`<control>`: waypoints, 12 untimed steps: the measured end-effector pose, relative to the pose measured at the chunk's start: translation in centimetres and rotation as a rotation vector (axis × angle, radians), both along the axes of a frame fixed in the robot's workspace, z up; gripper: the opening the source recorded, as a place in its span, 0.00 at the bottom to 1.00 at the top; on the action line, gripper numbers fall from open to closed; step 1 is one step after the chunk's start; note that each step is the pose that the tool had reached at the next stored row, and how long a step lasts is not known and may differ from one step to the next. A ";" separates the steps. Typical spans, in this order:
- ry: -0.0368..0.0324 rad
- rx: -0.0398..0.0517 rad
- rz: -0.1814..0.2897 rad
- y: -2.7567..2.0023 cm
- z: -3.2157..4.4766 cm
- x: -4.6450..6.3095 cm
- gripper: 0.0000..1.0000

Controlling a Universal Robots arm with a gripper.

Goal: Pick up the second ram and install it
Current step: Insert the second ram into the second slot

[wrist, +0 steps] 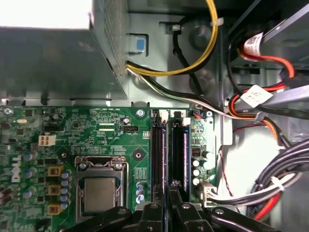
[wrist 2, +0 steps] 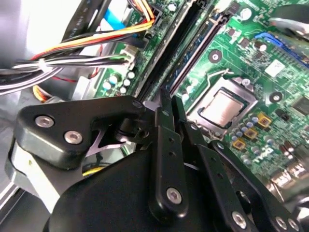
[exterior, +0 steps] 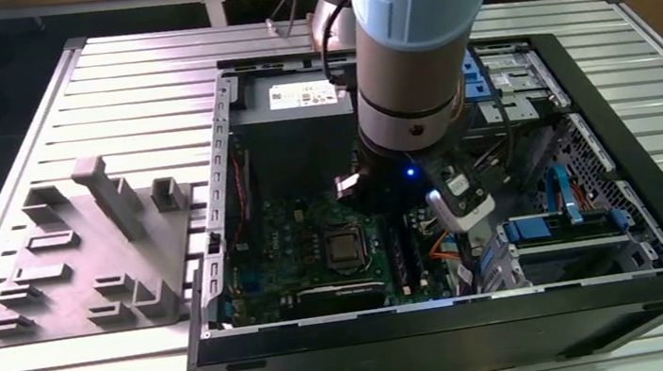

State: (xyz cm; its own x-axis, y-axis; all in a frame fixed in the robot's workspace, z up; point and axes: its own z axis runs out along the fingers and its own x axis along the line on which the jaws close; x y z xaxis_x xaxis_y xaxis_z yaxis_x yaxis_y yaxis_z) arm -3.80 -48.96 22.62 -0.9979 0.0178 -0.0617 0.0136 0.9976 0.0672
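In the second wrist view my gripper (wrist 2: 172, 99) is shut with only a thin gap between its black fingers. The second ram (wrist 2: 193, 60), a dark blue-green strip, runs out from that gap along the long black memory slots (wrist 2: 166, 53). I cannot tell whether it is seated. In the first wrist view the gripper (wrist: 169, 187) stands over the two slots (wrist: 158, 154) beside the processor socket (wrist: 100, 191). In the exterior view the arm (exterior: 417, 52) reaches down into the open computer case (exterior: 641, 233), with the gripper (exterior: 416, 221) low over the green motherboard (exterior: 277, 259).
The grey power-supply box (exterior: 291, 114) lies at the far end of the case. Cable bundles (wrist: 270, 183) run close beside the slots. Drive bays with blue latches (exterior: 563, 214) take up the exterior view's right. A grey slotted holder (exterior: 88, 263) lies on the slatted table.
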 end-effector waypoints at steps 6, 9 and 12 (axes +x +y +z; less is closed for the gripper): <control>0.0000 0.0001 0.000 0.00 0.98 0.0 0.16; -0.0001 0.0002 0.000 0.00 1.52 0.0 0.16; 0.0000 0.0001 0.000 0.00 2.00 0.0 0.16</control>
